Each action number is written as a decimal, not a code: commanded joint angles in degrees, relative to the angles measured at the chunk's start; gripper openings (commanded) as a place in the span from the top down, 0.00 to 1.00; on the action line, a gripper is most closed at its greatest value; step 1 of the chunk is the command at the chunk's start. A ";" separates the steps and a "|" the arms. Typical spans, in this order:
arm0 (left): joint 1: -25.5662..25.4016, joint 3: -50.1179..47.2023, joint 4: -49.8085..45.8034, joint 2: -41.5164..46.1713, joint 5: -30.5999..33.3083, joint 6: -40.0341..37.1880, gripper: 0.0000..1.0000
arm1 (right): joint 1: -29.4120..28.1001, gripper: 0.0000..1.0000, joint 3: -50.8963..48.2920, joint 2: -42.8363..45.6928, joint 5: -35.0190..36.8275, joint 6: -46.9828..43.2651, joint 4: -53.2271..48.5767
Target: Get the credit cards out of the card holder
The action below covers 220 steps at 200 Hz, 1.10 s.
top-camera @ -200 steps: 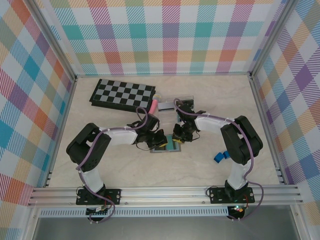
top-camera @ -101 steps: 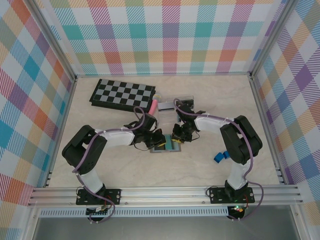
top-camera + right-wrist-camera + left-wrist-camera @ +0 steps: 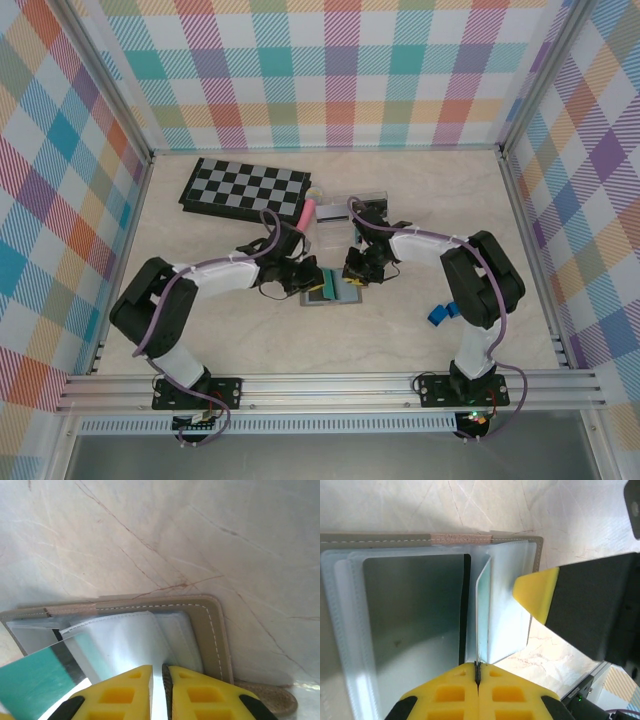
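The pale marble worktop (image 3: 250,330) carries a checkerboard (image 3: 245,188) at the far left. Nearer the middle lies the holder (image 3: 322,299), spread open and flat between the two arms.

In the left wrist view its clear sleeves face up. The black card (image 3: 415,620) lies flat in the left panel's sleeve. The teal card (image 3: 483,610) stands on edge over the fold, raised off the right panel.

The left end effector (image 3: 477,672) is clamped on that card's near edge, its yellow tips pressed together.

The right end effector (image 3: 160,680) sits at the holder's right panel, its tips on the white sleeve. A small gap shows between them, and I cannot tell whether they pinch anything.
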<state>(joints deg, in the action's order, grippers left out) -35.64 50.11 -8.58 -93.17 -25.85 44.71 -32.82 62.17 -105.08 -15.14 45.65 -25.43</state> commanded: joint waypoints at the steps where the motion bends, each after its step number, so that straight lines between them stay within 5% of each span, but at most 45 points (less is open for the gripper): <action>1: 1.55 1.70 -9.36 4.58 1.12 -5.94 1.00 | 0.90 0.80 -1.35 1.93 -0.33 -2.39 -0.36; 83: 3.52 9.28 -15.13 12.11 1.87 -14.38 1.00 | 3.84 0.49 -0.30 13.21 -12.06 -7.57 10.06; 140: 2.57 18.79 -18.62 7.77 5.40 -23.31 1.00 | 9.99 0.31 -1.39 18.24 -4.73 -9.39 3.60; 198: -3.24 37.75 -27.91 -3.32 15.21 -40.77 1.00 | 20.14 0.09 -4.87 25.01 3.09 -12.38 -1.03; 220: -3.90 44.98 -30.37 -8.36 12.58 -47.44 1.00 | 24.04 0.02 -7.23 27.49 2.90 -12.95 -0.35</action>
<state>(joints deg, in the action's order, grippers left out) -38.63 88.38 -33.52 -97.14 -13.76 8.32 -11.88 57.39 -80.49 -14.06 34.74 -24.14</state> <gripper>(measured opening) 0.040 0.946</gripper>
